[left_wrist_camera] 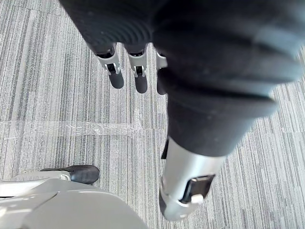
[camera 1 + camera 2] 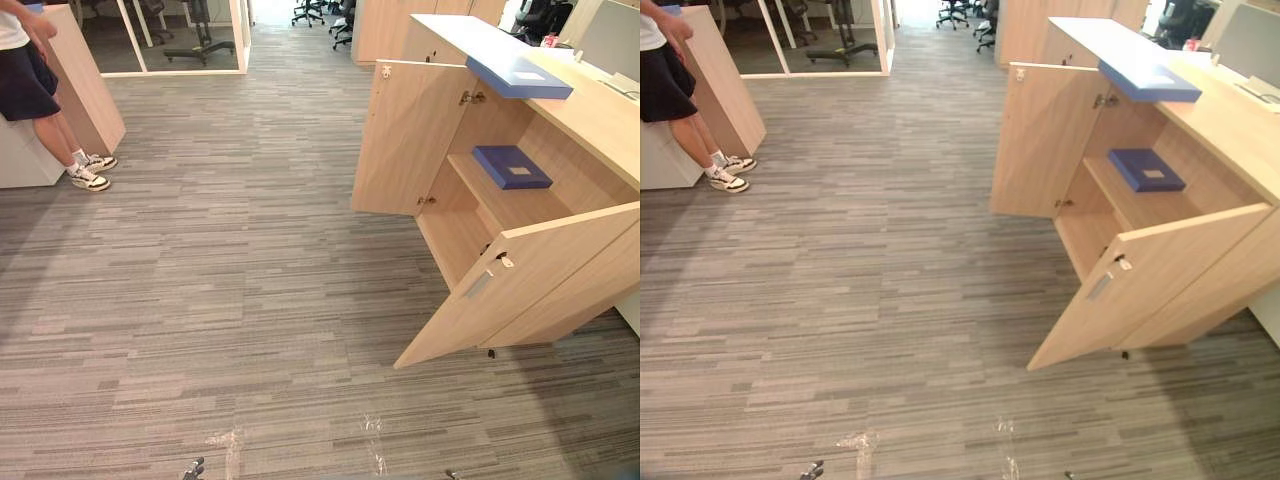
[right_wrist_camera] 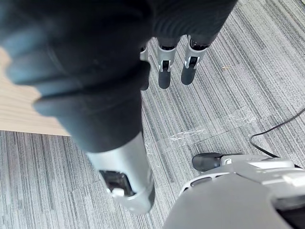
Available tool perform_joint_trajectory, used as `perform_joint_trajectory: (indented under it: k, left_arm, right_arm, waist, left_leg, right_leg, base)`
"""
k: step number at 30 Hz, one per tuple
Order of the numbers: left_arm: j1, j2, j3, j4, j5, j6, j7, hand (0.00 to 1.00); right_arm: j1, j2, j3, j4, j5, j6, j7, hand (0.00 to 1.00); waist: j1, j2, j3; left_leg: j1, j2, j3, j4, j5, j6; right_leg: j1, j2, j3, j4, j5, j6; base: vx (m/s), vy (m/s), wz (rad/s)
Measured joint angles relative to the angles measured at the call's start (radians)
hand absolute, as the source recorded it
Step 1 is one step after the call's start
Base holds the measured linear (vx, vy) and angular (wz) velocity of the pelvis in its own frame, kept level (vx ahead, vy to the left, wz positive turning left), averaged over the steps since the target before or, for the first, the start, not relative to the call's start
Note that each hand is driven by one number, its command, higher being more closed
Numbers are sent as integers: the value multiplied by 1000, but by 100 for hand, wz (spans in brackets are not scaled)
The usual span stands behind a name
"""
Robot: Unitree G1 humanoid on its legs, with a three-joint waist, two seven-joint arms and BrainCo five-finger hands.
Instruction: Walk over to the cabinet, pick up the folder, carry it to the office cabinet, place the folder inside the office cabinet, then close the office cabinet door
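A light wooden office cabinet [image 2: 600, 125] stands at the right with both doors swung open, the far door [image 2: 405, 140] and the near door [image 2: 520, 280]. One blue folder [image 2: 520, 76] lies on the cabinet's top, overhanging its front edge. A second blue folder [image 2: 511, 167] lies flat on the inner shelf. My left hand [image 1: 138, 71] hangs over the carpet with straight fingers and holds nothing. My right hand [image 3: 164, 71] also hangs open and empty above the carpet, well short of the cabinet.
A person [image 2: 30, 80] leans on a slanted wooden counter [image 2: 85, 85] at the far left. Grey striped carpet [image 2: 230, 280] stretches between me and the cabinet. Clear tape marks [image 2: 228, 445] lie on the floor nearby. Office chairs [image 2: 315, 12] stand far back.
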Motion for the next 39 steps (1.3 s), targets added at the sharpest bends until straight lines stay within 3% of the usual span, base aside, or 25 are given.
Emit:
perform_joint_trajectory:
  k: [21, 24, 26, 27, 28, 29, 30, 31, 33, 34, 35, 36, 37, 39]
  left_arm:
    - [-6, 10, 14, 0, -1, 1, -13, 0]
    - [-21, 10, 32, -11, -25, 1, -13, 0]
    - [-22, -1, 47, -49, -56, -3, -13, 0]
    - [-21, -11, 73, -72, -81, -6, -14, 0]
    - [-20, -30, 113, -101, -101, -8, -15, 0]
    - [-18, -41, 129, -112, -120, -10, -17, 0]
    - [-13, -51, 150, -118, -140, -10, -19, 0]
    - [-10, -55, 155, -117, -161, -12, -18, 0]
    - [-10, -57, 161, -118, -171, -21, -16, 0]
    - [-9, -59, 161, -117, -168, -21, -16, 0]
    - [-6, -65, 161, -117, -162, -21, -16, 0]
    - [-5, -74, 163, -116, -154, -21, -14, 0]
    - [-3, -69, 159, -117, -147, -25, -14, 0]
    - [-11, -47, 157, -117, -140, -26, -12, 0]
  right_arm:
    - [-13, 12, -8, 2, 1, -4, 2, 0]
    - [-28, 14, -8, 2, 3, -5, 2, 0]
    - [-39, 10, -8, 2, 4, -5, 2, 0]
    - [-45, 9, -8, -7, 5, -5, 2, 0]
    - [-46, 6, -5, -22, 4, -6, 2, 0]
    - [-46, 5, -3, -30, 5, -6, 2, 0]
    - [-45, 5, -1, -35, 6, -6, 2, 0]
    - [-47, 9, -8, -49, 6, -6, 2, 0]
    - [-50, 10, -14, -50, 6, -6, 2, 0]
    - [-50, 13, -32, -50, 6, -6, 2, 0]
    - [-48, 12, -44, -51, 7, -6, 2, 0]
    - [-46, 10, -44, -52, 7, -6, 1, 0]
    - [-43, 11, -48, -50, 6, -6, 1, 0]
    - [-60, 45, -48, -52, 6, -7, 1, 0]
  waist:
    - [-1, -13, 21]
    - [-1, -17, 38]
    - [3, -14, 67]
    - [9, -10, 88]
    - [18, -1, 99]
    - [24, 0, 105]
    - [32, 2, 111]
    - [39, 3, 115]
    - [43, -5, 112]
    - [43, -5, 109]
    - [45, 3, 105]
    - [44, 15, 97]
    - [46, 6, 90]
    - [55, -28, 74]
  left_leg:
    - [-16, -6, -1, 3, -4, -5]
    - [-130, -9, -4, 179, -70, -26]
    - [-215, 2, 8, 362, -121, -76]
    - [-280, 19, 26, 514, -149, -114]
    - [-360, 55, 71, 691, -148, -120]
    - [-396, 77, 92, 769, -150, -106]
    - [-433, 117, 128, 856, -183, -61]
    - [-465, 168, 156, 883, -218, -44]
    - [-476, 199, 151, 746, -218, -52]
    - [-463, 196, 134, 589, -198, -52]
    - [-425, 195, 115, 401, -149, -62]
    - [-401, 192, 147, 330, -26, -71]
    - [-388, 174, 184, 291, 44, -44]
    - [-383, 129, 225, 268, 17, -25]
  right_leg:
    - [-13, -6, -18, 5, 1, 0]
    - [-37, -18, -34, 19, 2, -2]
    - [-38, -22, -55, 35, -8, -13]
    - [-28, -24, -92, 37, -39, -46]
    - [-11, -24, -127, 40, -50, -49]
    - [-2, -23, -129, 42, -51, -51]
    - [7, -24, -131, 48, -52, -53]
    - [12, -33, -130, 58, -56, -47]
    - [8, -65, -126, 70, -64, -33]
    - [2, -96, -125, 77, -69, -10]
    - [0, -119, -124, 78, -73, 25]
    - [2, -138, -125, 78, -76, 51]
    - [-2, -163, -131, 74, -70, 62]
    - [-35, -213, -134, 103, -62, 54]
  base:
    - [-1, 0, 0]
    - [-33, 3, 17]
    - [-108, 31, 28]
    - [-129, 36, 23]
    - [-115, 32, 19]
    - [-44, 37, 6]
    - [8, 47, -5]
    - [45, 96, -2]
    - [86, 146, 2]
    - [153, 254, 1]
    - [225, 360, 5]
    - [273, 404, -3]
    - [256, 337, -13]
    - [302, 241, -33]
